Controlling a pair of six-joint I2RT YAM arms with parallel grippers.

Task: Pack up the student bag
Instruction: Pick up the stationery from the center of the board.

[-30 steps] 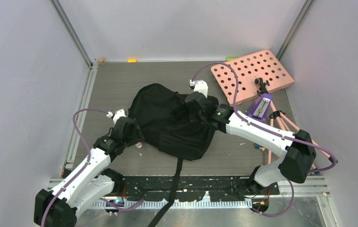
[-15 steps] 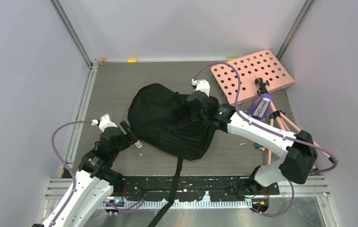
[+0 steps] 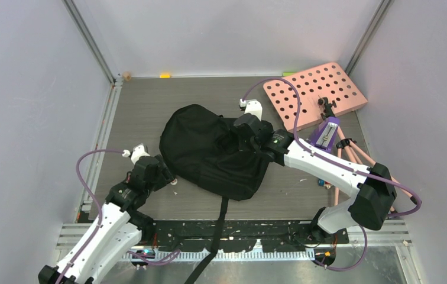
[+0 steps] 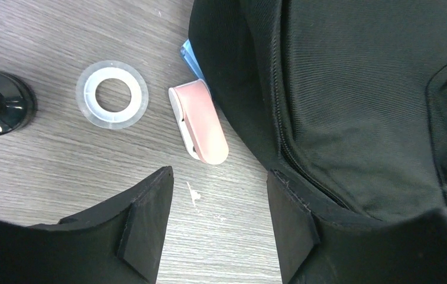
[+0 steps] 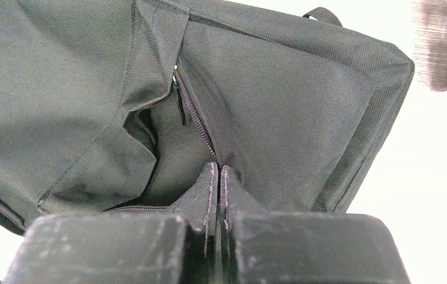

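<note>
Left gripper [image 4: 218, 180] of mine hangs open, holding nothing, above a pink clip [image 4: 200, 121] lying against the student bag [image 3: 209, 151]. My right gripper [image 5: 216, 168] is closed tight at the bag's zip opening. The bag lies between them.

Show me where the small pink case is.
Left wrist view: the small pink rounded case lies between the black fabric backpack and the clear plastic ring.

Open table [image 3: 144, 106] lies left of and behind the student bag [image 3: 209, 148]. At its left edge a pink clip [image 4: 200, 121], tape ring [image 4: 112, 94] and black knob [image 4: 2, 109], perhaps a stamp, crowd the way. A pink board [image 3: 316, 92] and tripod legs [image 3: 354, 155] block the right.
</note>
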